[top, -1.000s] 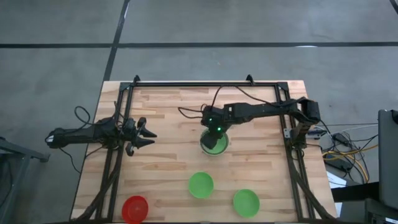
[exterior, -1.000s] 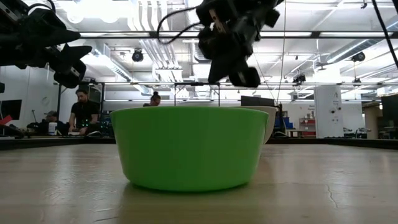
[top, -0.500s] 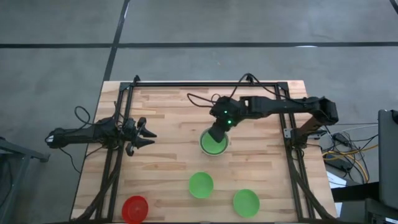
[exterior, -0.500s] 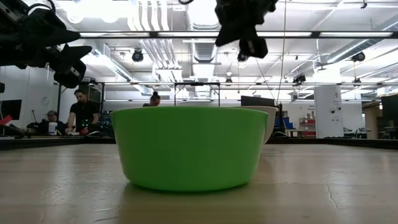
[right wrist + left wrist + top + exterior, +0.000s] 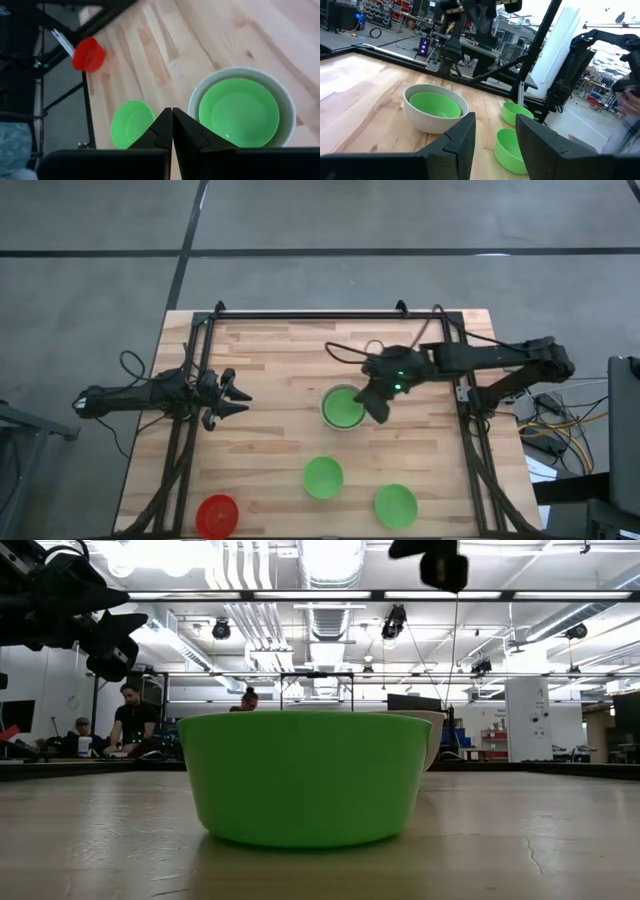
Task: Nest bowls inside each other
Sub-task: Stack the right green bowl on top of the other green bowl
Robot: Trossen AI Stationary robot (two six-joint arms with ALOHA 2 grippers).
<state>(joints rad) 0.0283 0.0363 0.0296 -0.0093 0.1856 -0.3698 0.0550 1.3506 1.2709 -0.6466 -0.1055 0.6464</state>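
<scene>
Sitting upright, mouth up, near the middle of the wooden surface (image 5: 260, 350): pale white-grey bowl (image 5: 343, 408) holding one green bowl (image 5: 345, 411) nested inside. Lying apart toward the near edge from it, also mouth up and empty: two more green bowls (image 5: 323, 477) (image 5: 395, 505) and, farthest off, the red bowl (image 5: 216, 515). Hanging just beside the pale bowl's rim with fingers pressed together and empty: right tool (image 5: 379, 410); waiting well away at the surface's left side with fingers spread: left tool (image 5: 238, 399).

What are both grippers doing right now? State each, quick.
Left gripper: fingers open, holding nothing, at the table's left edge.
Right gripper: fingers closed, empty, beside the white bowl with a green bowl nested inside.
</scene>
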